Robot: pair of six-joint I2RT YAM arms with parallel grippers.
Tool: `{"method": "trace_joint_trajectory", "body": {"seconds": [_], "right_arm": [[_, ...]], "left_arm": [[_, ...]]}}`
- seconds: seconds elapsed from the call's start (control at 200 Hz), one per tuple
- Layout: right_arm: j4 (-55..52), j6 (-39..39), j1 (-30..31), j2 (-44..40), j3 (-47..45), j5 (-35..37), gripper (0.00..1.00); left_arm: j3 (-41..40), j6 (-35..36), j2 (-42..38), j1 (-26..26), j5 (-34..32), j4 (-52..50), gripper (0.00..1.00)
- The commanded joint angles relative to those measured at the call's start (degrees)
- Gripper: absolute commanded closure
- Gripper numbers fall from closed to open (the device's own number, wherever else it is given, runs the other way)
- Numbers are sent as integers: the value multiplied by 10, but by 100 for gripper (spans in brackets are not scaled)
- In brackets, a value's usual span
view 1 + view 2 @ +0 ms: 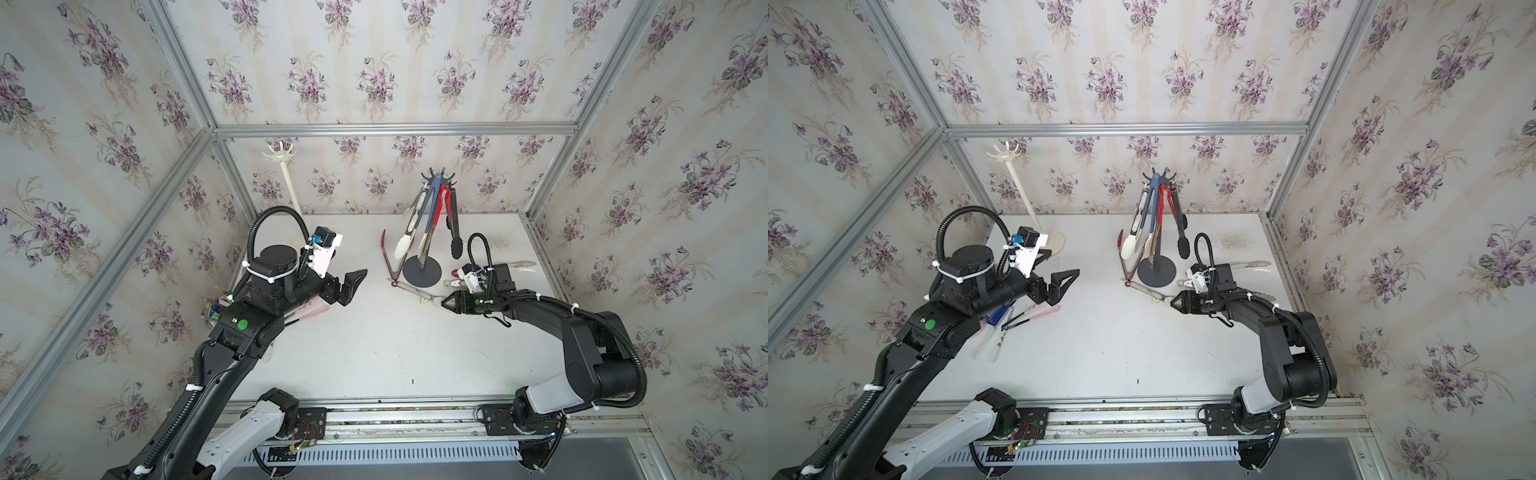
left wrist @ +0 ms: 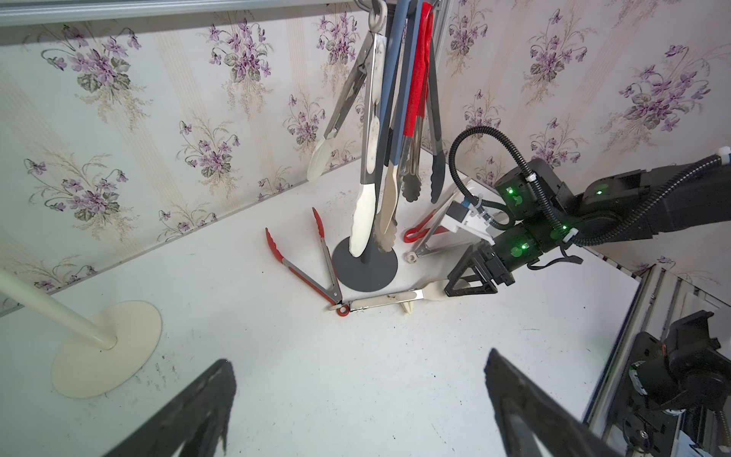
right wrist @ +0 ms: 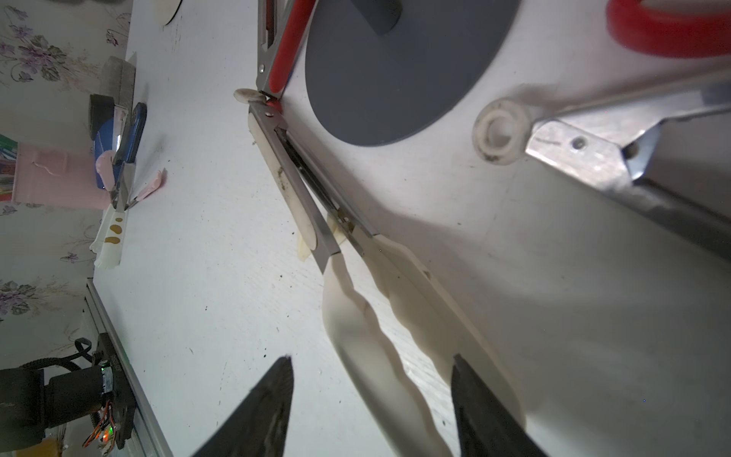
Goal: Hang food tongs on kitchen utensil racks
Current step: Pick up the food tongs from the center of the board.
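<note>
Tongs (image 1: 415,292) with cream tips lay flat on the desk (image 1: 374,353) in both top views, just in front of the dark rack (image 1: 428,272), which carried several hung tongs (image 1: 428,216). The white rack (image 1: 289,183) stood at the back left. The left jaws hung wide open above the desk, holding nothing.

From the left wrist, the tongs (image 2: 379,300) met red tongs (image 2: 312,269) at their hinge ends beside the dark rack's base (image 2: 364,273).

From the right wrist, the right jaws stood part open on either side of the tongs' (image 3: 356,300) cream tips, not clamped; one finger (image 3: 269,403) was clear of them.
</note>
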Motion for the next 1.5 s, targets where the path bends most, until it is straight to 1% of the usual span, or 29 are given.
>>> {"method": "trace_joint_trajectory", "body": {"seconds": [0.0, 0.135, 0.27, 0.37, 0.59, 0.774, 0.964, 1.129, 1.154, 1.219, 1.309, 1.389, 1.494], "right_arm": [[25, 5, 3, 3, -3, -12, 42], [36, 7, 9, 3, -11, -16, 45], [41, 10, 11, 5, -11, -23, 56], [43, 10, 13, 5, -13, -29, 60], [41, 13, 18, 5, -19, -36, 61], [38, 13, 31, 1, -26, -35, 59], [43, 20, 50, -4, -36, -29, 59], [48, 25, 67, 2, -37, -28, 62], [48, 24, 70, 3, -36, -28, 63], [49, 23, 75, 5, -34, -24, 71], [54, 26, 77, 6, -33, -23, 74], [52, 24, 79, 7, -32, -30, 82], [42, 11, 83, 5, -31, -36, 89]], "left_arm": [[-1, -2, 2, 0, -5, 4, 1], [-1, 1, 4, 0, -7, 4, 1], [-1, 2, 6, 0, -7, 5, 1], [-1, 3, 8, 0, -7, 4, 1], [-2, 3, 10, 1, -9, 5, 1], [-5, 2, 9, 1, -11, 5, 1], [-6, 1, 9, 1, -10, 4, 1], [-7, 1, 8, 1, -11, 3, 1], [-7, 2, 8, 1, -11, 3, 1], [-7, 2, 8, 0, -12, 4, 1], [-8, 2, 7, 1, -12, 3, 1], [-9, 3, 6, 1, -13, 2, 1], [-10, 3, 4, 1, -16, 1, 1]]}}
